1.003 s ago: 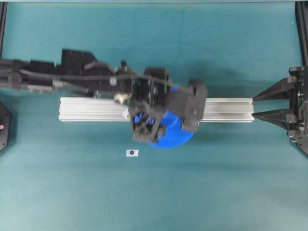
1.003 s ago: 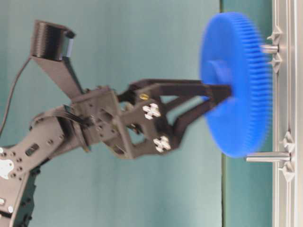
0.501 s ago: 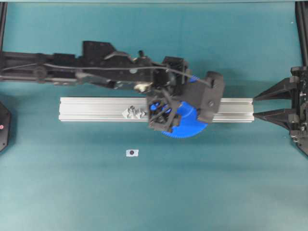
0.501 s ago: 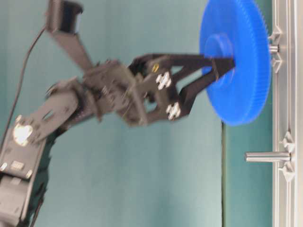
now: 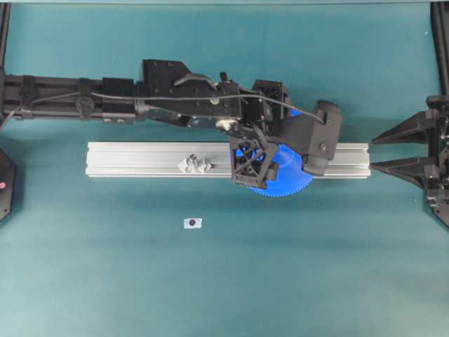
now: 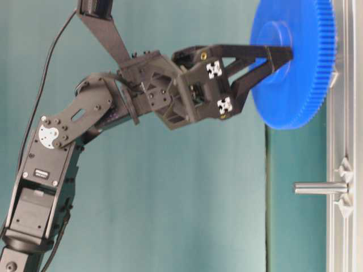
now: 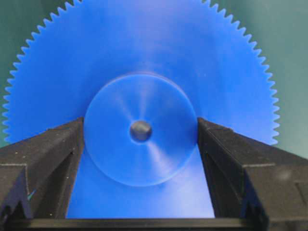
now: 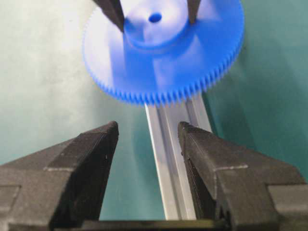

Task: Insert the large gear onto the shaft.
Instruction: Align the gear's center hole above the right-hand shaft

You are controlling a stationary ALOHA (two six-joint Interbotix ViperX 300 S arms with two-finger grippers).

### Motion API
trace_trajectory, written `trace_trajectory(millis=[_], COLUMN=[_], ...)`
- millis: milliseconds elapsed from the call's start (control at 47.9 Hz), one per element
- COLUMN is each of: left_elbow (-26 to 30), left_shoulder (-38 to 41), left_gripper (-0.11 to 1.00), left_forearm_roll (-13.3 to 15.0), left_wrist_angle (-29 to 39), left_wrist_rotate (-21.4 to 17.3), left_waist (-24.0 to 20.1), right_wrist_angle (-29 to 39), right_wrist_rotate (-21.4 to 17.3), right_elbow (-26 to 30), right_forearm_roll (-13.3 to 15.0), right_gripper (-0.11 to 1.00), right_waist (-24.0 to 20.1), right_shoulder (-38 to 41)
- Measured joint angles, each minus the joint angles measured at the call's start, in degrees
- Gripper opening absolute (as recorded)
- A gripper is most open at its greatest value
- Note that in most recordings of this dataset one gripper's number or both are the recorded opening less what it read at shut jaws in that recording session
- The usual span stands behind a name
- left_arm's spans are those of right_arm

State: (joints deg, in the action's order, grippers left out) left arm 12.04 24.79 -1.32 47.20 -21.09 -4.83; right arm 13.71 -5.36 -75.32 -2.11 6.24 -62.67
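The left gripper (image 7: 140, 132) is clamped on the raised round hub of the large gear (image 5: 284, 172), a big bright blue plastic disc with fine teeth around its rim; in the left wrist view each black finger (image 7: 53, 154) presses a side of the hub, with the small bore open between them; the gear is carried flat, clear of the table, over the long silver aluminium rail (image 5: 140, 160) that lies across the teal table (image 5: 224, 281); in the table-level view the toothed rim stands very near the rail's face, though whether it touches I cannot tell; the pin it hangs over is hidden behind the disc in every view; the other short grey metal pin (image 6: 319, 187), upright in its clear faceted mount, stands well apart along the rail and bare; the step in hand looks like the alignment of bore to shaft, with seating not yet done; the next move calls, I judge, for centring the bore exactly over the pin's tip, keeping the disc square to it, then pressing straight along the pin's axis before letting go; a tilted disc could jam or skid off the tip; the right gripper (image 8: 147, 144) hangs idle at the rail's far end, jaws spread wide, holding nothing.
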Motion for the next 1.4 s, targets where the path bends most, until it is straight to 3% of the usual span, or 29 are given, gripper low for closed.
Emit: trace_trajectory(millis=[1400], left_elbow=[0.53], left_shoulder=[0.44], left_gripper=[0.79], left_forearm_roll=[0.09], left_wrist_angle=[1.32], left_wrist_rotate=[-1.93], left_waist=[-2.55], right_wrist_angle=[0.09], right_wrist_rotate=[0.0], right_elbow=[-0.09], right_forearm_roll=[-0.09], right_gripper=[0.6], right_waist=[0.0], right_shoulder=[0.0])
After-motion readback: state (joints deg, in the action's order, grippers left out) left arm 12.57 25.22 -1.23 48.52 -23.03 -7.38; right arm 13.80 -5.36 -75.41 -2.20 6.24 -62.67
